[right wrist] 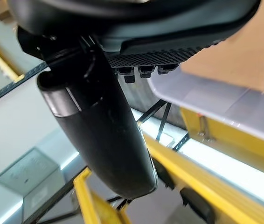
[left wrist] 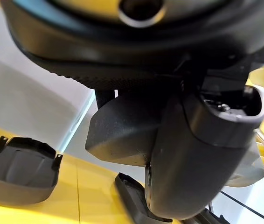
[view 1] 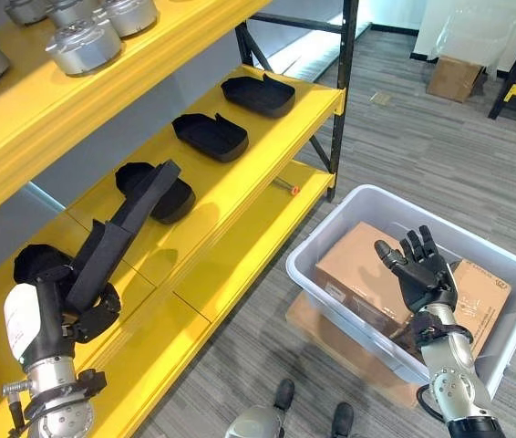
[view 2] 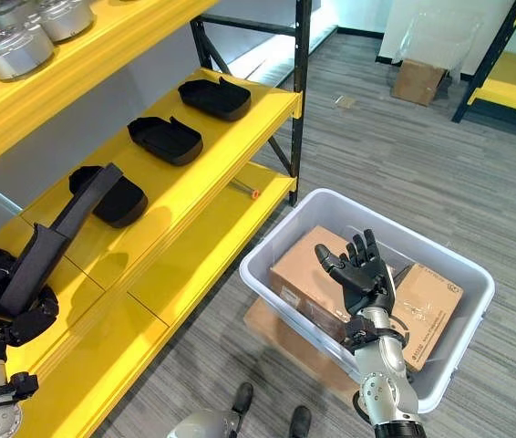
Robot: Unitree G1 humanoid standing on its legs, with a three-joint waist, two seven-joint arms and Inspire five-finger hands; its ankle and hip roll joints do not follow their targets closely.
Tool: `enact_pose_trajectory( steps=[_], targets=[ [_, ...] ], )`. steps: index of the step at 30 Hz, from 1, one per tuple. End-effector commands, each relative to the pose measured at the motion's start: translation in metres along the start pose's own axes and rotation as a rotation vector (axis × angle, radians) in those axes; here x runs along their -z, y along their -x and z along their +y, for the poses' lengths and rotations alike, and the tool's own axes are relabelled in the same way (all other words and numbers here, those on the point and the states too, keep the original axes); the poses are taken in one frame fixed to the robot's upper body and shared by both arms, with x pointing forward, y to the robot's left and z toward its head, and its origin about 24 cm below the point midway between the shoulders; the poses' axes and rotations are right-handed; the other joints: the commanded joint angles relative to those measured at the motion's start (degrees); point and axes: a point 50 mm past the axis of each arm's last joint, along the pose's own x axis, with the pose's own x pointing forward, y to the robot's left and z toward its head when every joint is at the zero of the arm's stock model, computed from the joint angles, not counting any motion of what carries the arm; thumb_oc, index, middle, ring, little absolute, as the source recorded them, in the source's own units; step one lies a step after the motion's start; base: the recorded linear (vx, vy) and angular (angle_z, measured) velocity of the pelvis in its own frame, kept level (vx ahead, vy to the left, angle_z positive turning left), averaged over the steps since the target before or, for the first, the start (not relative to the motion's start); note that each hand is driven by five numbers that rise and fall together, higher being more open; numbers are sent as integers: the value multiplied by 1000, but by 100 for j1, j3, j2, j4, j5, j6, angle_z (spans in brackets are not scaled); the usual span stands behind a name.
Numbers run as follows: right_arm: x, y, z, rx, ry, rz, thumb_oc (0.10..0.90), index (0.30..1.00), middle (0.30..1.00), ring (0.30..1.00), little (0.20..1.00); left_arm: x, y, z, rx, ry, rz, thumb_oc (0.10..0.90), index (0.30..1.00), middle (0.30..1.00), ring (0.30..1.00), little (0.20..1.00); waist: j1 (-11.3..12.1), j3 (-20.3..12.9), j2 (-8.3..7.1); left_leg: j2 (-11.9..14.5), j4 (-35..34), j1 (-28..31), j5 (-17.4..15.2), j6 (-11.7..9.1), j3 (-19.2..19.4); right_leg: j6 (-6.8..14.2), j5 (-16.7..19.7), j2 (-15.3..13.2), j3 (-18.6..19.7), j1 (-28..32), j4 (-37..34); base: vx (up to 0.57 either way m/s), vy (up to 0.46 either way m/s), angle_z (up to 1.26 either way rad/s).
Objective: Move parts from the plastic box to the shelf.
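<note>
Fingers of my left hand curl round a long black part at eight o'clock, over the yellow shelf. My right hand hovers spread and empty at four o'clock, above the plastic box. More black parts lie toward twelve.

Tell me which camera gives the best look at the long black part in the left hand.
The left eye view: the long black part shows along its length, slanting up from the left hand over the yellow shelf. The right eye view shows the same, closer to its edge. The left wrist view shows a close dark bulk, hard to read.
</note>
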Motion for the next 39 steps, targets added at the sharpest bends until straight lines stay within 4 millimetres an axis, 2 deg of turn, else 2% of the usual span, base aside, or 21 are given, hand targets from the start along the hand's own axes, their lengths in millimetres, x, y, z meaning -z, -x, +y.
enact_pose_trajectory(
  steps=[1,2,5,6,7,8,10,13,15,16,18,20,23,27,28,29,32,34,36,39],
  targets=[
    [-47,-10,37,-177,7,-261,900,1000,1000,1000,1000,-41,-33,39,-223,60,-249,400,300,300,300,300,-300,-352,-390,566,664,-215,685,-108,733,318,-240,-411,-375,126,128,-175,18,96],
    [-51,-9,34,-174,11,-272,900,1000,1000,1000,1000,-48,-38,38,-231,39,-296,400,300,300,300,300,-420,-354,-451,594,1017,-202,525,-64,1093,310,-260,-491,-560,80,251,-119,6,127],
    [-57,-9,27,-169,18,-290,900,1000,1000,1000,1000,-59,-46,40,-246,53,-358,400,300,300,300,300,-561,-345,-587,728,1797,-165,288,-32,1530,258,-297,-593,-787,3,423,-194,46,116],
    [-60,-9,21,-155,22,-297,900,1000,1000,1000,1000,-63,-52,38,-242,76,-367,400,300,300,300,300,-701,-396,-645,918,2144,15,270,-81,1813,202,-296,-622,-962,-71,514,-163,172,136],
    [-61,-8,17,-148,35,-301,900,1000,1000,1000,1000,-65,-54,37,-248,76,-377,400,300,300,300,300,-793,-460,-642,1082,2273,196,227,-222,1879,214,-391,-598,-956,-56,538,-149,257,181],
    [-63,-7,14,-138,50,-302,900,1000,1000,1000,1000,-67,-56,34,-252,72,-389,400,300,300,300,300,-874,-505,-633,1239,2345,321,348,-303,2007,196,-389,-601,-1022,-81,554,-79,294,111],
    [-65,-4,6,-124,72,-296,900,1000,1000,1000,1000,-69,-57,31,-265,50,-410,400,300,300,300,300,-989,-632,-570,1388,2275,534,488,-385,2081,202,-376,-641,-1109,-180,596,-131,348,55],
    [-61,-6,-4,-123,58,-200,900,1000,1000,1000,1000,-66,-58,32,-293,-33,-395,400,300,300,300,300,-1021,-761,-417,1384,1683,806,357,-347,1889,330,-377,-780,-1054,-405,828,-99,377,73],
    [-59,-7,-5,-122,63,-180,900,1000,1000,1000,1000,-67,-58,33,-294,-33,-401,400,300,300,300,300,-1013,-765,-380,1366,1506,853,311,-334,1920,374,-372,-840,-1077,-428,873,-80,246,45],
    [-49,-8,-2,-117,75,-140,900,1000,1000,1000,1000,-70,-59,35,-298,-42,-421,400,300,300,300,300,-995,-777,-352,1320,1070,1000,141,-283,2053,516,-300,-1017,-1166,-467,963,-120,347,21],
    [-36,-8,4,-121,49,-101,900,1000,1000,1000,1000,-72,-61,39,-309,-62,-436,400,300,300,300,300,-926,-808,-369,1245,708,1089,20,-249,2194,689,-134,-1225,-1327,-420,936,-99,290,26],
    [-31,-7,7,-124,38,-89,900,1000,1000,1000,1000,-71,-62,40,-313,-71,-428,400,300,300,300,300,-887,-821,-381,1210,609,1095,-15,-241,2215,740,-69,-1288,-1384,-386,913,-46,159,74],
    [-10,-5,22,-144,16,-34,900,1000,1000,1000,1000,-72,-66,49,-328,-119,-448,400,300,300,300,300,-647,-873,-489,966,235,1032,-204,-121,2129,966,256,-1522,-1563,-196,710,-50,235,85],
    [-6,-5,32,-165,19,-37,900,1000,1000,1000,1000,-76,-68,55,-332,-128,-458,400,300,300,300,300,-456,-879,-581,849,-43,955,-101,-61,1797,1092,408,-1514,-1465,-65,482,-29,105,85],
    [-7,-5,32,-162,15,-49,900,1000,1000,1000,1000,-78,-69,55,-332,-130,-462,400,300,300,300,300,-450,-884,-607,832,-58,907,-102,-39,1668,1101,379,-1472,-1340,-47,451,-69,58,99],
    [-8,-4,32,-162,13,-52,900,1000,1000,1000,1000,-79,-69,55,-332,-130,-465,400,300,300,300,300,-453,-864,-621,815,-50,843,-19,-1,1696,1038,441,-1483,-1406,-83,453,-64,30,66],
    [-10,-3,30,-149,-14,-61,900,1000,1000,1000,1000,-82,-71,54,-324,-125,-473,400,300,300,300,300,-513,-879,-666,770,-89,731,-4,37,1402,1040,353,-1366,-1045,-84,380,-12,29,60],
    [-11,0,26,-125,-20,-65,900,1000,1000,1000,1000,-87,-73,47,-307,-113,-489,400,300,300,300,300,-666,-879,-734,682,-99,636,-33,95,993,1023,163,-1132,-406,-83,327,50,6,50],
    [-11,3,20,-113,-21,-60,900,1000,1000,1000,1000,-90,-73,43,-304,-104,-497,400,300,300,300,300,-751,-912,-806,629,-99,547,-5,109,759,983,61,-993,-10,-81,300,44,-8,106],
    [-10,3,15,-108,-9,-36,900,1000,1000,1000,1000,-88,-71,44,-332,-103,-482,400,300,300,300,300,-695,-911,-847,666,-99,532,9,61,719,973,57,-992,-33,-2,206,28,-22,51]
  ],
)
